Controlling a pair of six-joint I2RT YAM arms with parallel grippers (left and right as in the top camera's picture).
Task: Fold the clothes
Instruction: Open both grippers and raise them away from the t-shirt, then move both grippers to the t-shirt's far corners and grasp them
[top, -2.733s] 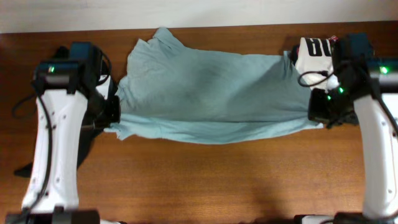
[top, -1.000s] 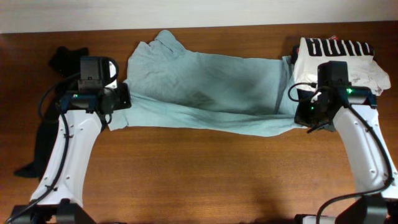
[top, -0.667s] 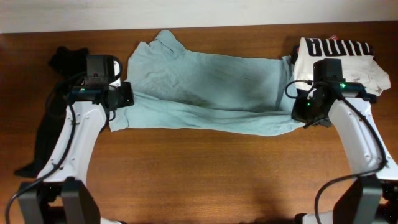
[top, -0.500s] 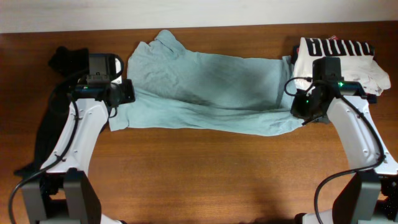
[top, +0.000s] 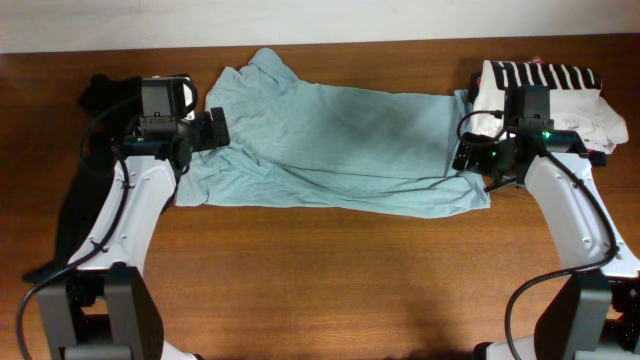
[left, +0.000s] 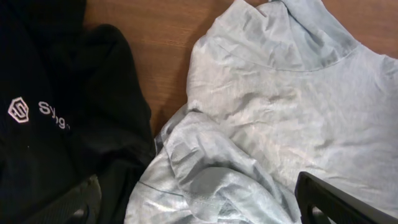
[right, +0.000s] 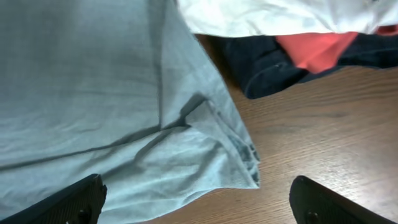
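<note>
The pale grey-teal shirt (top: 330, 150) lies spread across the upper middle of the overhead view on the brown wooden tabletop (top: 330, 290). Its long side runs left to right, and its lower edge is doubled over into a band. The left tool (top: 218, 129) hovers at the shirt's left edge, in the upper left of the frame. The right tool (top: 463, 152) hovers at the shirt's right edge, in the upper right.

In the left wrist view that tool's fingers (left: 74, 200) show only as dark tips in the two lower corners. They are spread wide with nothing gripped between them. Crumpled folds of the shirt lie under the gap; whether the tips touch the cloth cannot be told. The black top (left: 56, 124) fills the left of this view and touches the shirt's edge, with a small white logo (left: 18, 111) at the far left. In the overhead view it trails down the left edge behind the left arm.

In the right wrist view the fingers (right: 68, 202) also sit in the lower corners, wide apart and empty. The shirt's corner, with its layered hem, rests on the wood between them. At the top right a white shirt (right: 267, 15) lies over a navy garment (right: 267, 68) and a red garment (right: 317, 48). The navy one sits just beside the grey-teal shirt's edge.
</note>
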